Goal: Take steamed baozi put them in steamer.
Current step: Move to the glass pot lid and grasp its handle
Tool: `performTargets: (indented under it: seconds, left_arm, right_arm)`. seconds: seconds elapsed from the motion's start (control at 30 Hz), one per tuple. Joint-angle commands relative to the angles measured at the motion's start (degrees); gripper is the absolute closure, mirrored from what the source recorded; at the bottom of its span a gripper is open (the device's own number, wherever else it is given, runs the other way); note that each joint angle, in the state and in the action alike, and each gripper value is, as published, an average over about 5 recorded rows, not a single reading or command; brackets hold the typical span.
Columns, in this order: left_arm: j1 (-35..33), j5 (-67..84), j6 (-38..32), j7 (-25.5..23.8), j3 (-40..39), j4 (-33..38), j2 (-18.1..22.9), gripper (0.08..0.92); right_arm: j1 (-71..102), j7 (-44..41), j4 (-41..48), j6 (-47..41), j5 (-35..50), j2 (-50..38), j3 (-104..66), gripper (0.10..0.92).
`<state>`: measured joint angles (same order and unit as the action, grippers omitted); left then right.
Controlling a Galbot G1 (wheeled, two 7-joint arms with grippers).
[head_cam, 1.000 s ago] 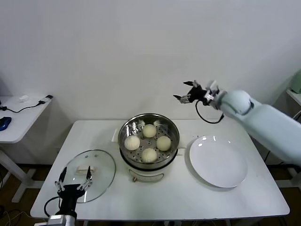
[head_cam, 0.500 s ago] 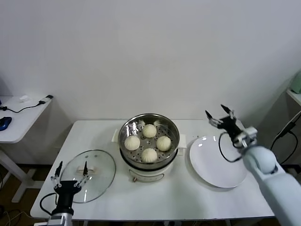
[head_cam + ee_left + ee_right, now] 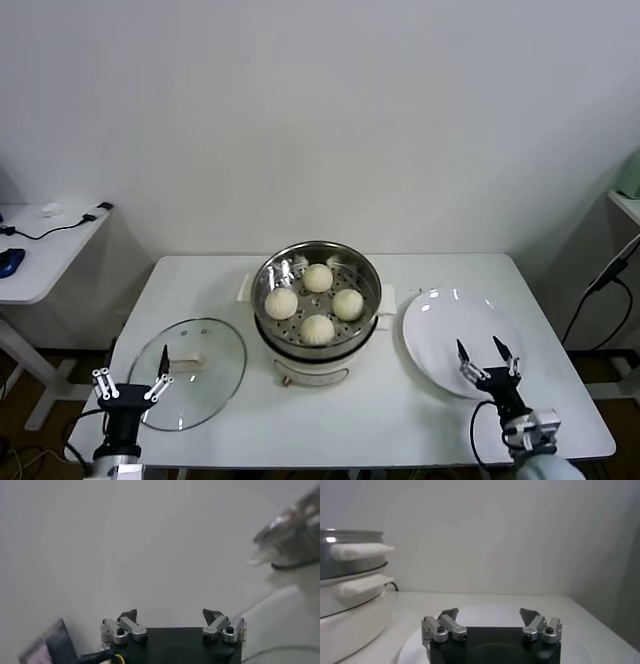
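Illumination is bright, even and diffuse, apparently from overhead; no hard-edged shadows anywhere. The steamer (image 3: 317,300) carries specular highlights on the far-left part of its steel rim and casts only a faint soft shadow on the table (image 3: 400,420) at its base. To the steamer's right, the plate (image 3: 462,342) shows small glare spots along its far edge. Head view sharp throughout. In the left wrist view the steamer (image 3: 292,527) is heavily blurred; background washed out. The right wrist view is mildly soft.
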<state>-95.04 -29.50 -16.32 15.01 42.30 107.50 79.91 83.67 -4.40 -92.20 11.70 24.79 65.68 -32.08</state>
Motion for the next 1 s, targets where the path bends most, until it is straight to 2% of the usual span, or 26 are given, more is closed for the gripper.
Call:
performTargets:
  seconds: [0.03, 0.33, 0.8, 1.0]
  left_arm:
    - [0.6, -35.4, 3.6, 10.7, 0.7, -7.6, -2.8, 0.177]
    - [3.1, -42.8, 6.8, 13.2, -0.5, -16.3, -4.9, 0.177]
    - [4.7, -45.0, 10.2, 12.9, -1.4, -17.9, -4.0, 0.177]
    - [5.8, -45.1, 10.5, 11.4, -2.3, -17.0, -3.4, 0.177]
  right_arm:
    - [6.1, 0.2, -1.0, 3.1, -3.8, 7.6, -3.0, 0.203]
    - [5.7, 0.5, -1.5, 3.0, -3.4, 7.8, -2.9, 0.203]
    - [5.6, 1.0, -3.3, 1.7, -3.2, 8.2, -3.2, 0.203]
    - [5.7, 1.0, -3.6, 1.5, -3.2, 8.1, -3.5, 0.203]
